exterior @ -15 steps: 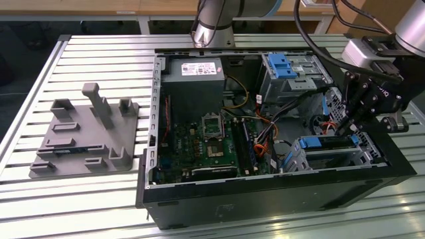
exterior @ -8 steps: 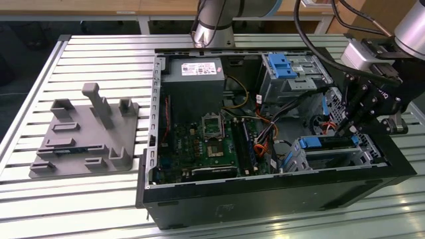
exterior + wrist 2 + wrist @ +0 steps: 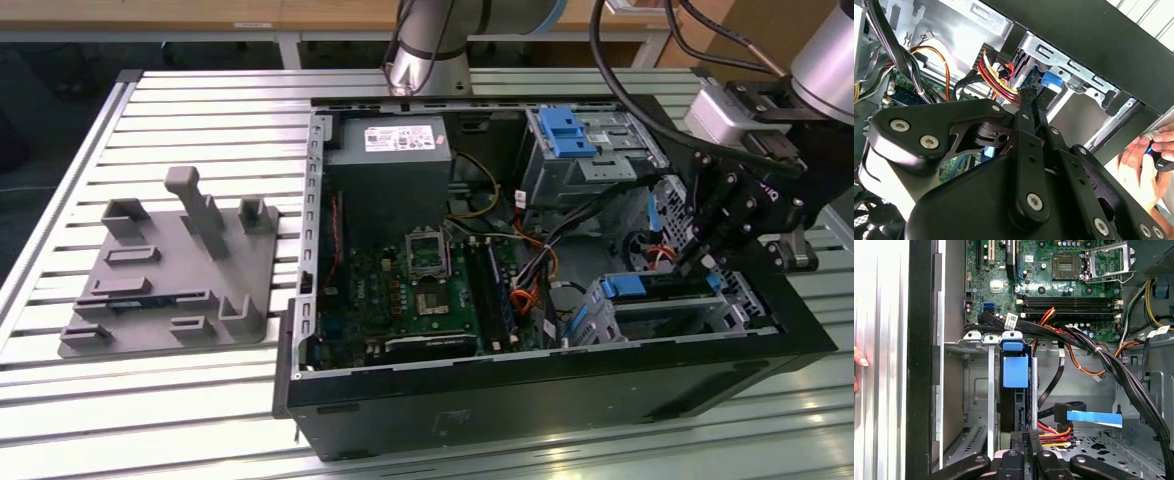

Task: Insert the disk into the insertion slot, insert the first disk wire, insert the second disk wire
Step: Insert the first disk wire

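The disk (image 3: 663,291) sits in the insertion slot (image 3: 742,300) at the exterior view's right inside the open computer case, its blue carrier tab (image 3: 1015,371) facing the motherboard. My gripper (image 3: 689,266) reaches down into the case just behind the disk. In both wrist views its fingers (image 3: 1030,131) stand close together on the plug of a red, yellow and black disk wire (image 3: 1055,432), held at the disk's rear edge. A second disk wire, a flat blue cable (image 3: 1095,418) with a black plug, lies loose beside it.
A taller metal bay with a blue clip (image 3: 567,131) stands at the back of the case. Black cable bundles (image 3: 1114,367) cross over the motherboard (image 3: 427,290). A person's hand (image 3: 1143,165) rests outside the case wall. A grey fixture plate (image 3: 174,275) lies on the slatted table.
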